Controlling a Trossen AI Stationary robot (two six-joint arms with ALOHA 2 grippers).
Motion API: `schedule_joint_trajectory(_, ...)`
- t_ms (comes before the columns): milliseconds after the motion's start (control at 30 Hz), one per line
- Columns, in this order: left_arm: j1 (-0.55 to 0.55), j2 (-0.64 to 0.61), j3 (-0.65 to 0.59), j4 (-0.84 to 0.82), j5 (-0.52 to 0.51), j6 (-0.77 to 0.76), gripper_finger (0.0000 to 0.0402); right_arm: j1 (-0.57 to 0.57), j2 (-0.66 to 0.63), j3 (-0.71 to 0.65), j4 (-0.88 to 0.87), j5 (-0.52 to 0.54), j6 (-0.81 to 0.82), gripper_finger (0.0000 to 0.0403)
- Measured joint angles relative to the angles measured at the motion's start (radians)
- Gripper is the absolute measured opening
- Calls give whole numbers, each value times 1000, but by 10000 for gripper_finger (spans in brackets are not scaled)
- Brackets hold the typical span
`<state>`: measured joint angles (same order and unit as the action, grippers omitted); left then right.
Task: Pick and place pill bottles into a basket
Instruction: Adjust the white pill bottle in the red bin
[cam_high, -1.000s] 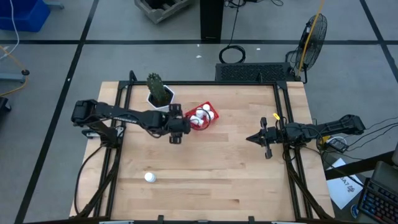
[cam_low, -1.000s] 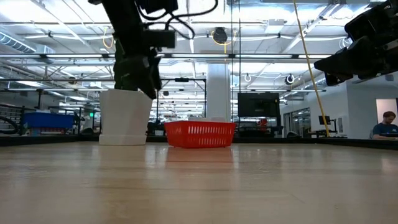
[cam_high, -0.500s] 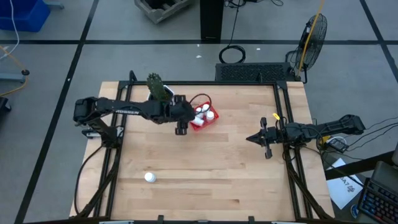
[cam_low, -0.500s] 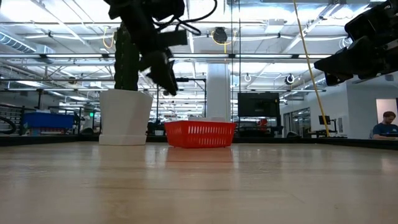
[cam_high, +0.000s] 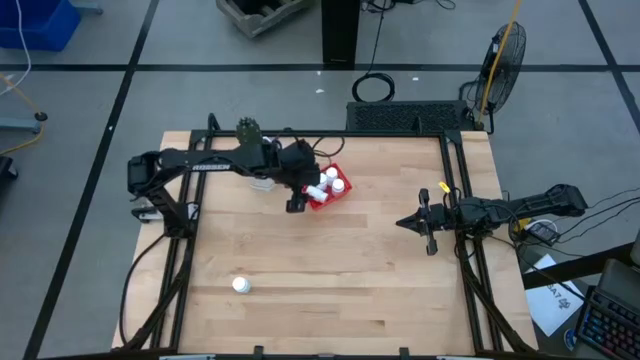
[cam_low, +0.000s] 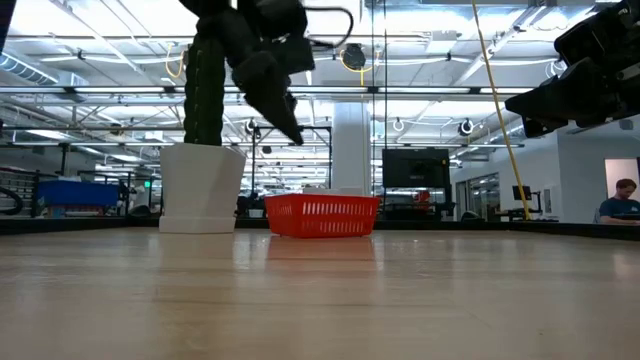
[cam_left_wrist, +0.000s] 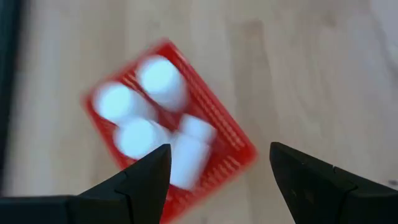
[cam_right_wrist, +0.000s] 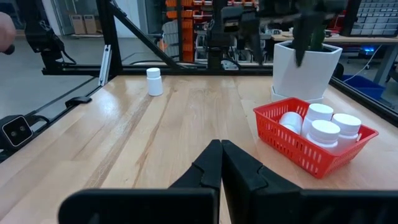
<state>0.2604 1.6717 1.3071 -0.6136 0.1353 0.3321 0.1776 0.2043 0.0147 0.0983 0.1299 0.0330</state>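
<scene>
The red mesh basket (cam_high: 330, 192) stands on the table by the far edge, next to the white cactus pot (cam_low: 202, 188). Several white pill bottles (cam_left_wrist: 160, 79) stand inside it, also clear in the right wrist view (cam_right_wrist: 324, 132). One more pill bottle (cam_high: 241, 285) stands alone near the table's front left. My left gripper (cam_high: 296, 204) hangs open and empty above the basket's left side, tipped downward (cam_low: 290, 132). In its wrist view the fingers (cam_left_wrist: 143, 180) frame the basket (cam_left_wrist: 233, 140) from above. My right gripper (cam_high: 404, 222) waits shut at the table's right.
The cactus pot (cam_high: 256, 152) sits just behind my left arm, close to the basket. Black frame rails (cam_high: 460, 190) run along the table's left and right sides. Bare wood lies across the table's middle and front.
My left gripper has swung toward the table's far edge and a little right, from beside the basket's near left corner to above its left side. It has risen slightly and turned. It has stayed open and empty throughout.
</scene>
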Motion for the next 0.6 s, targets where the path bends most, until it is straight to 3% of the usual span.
schedule_joint_trajectory(600,22,168,8,-13,-31,96,273,0,3,0,1,0,0,0)
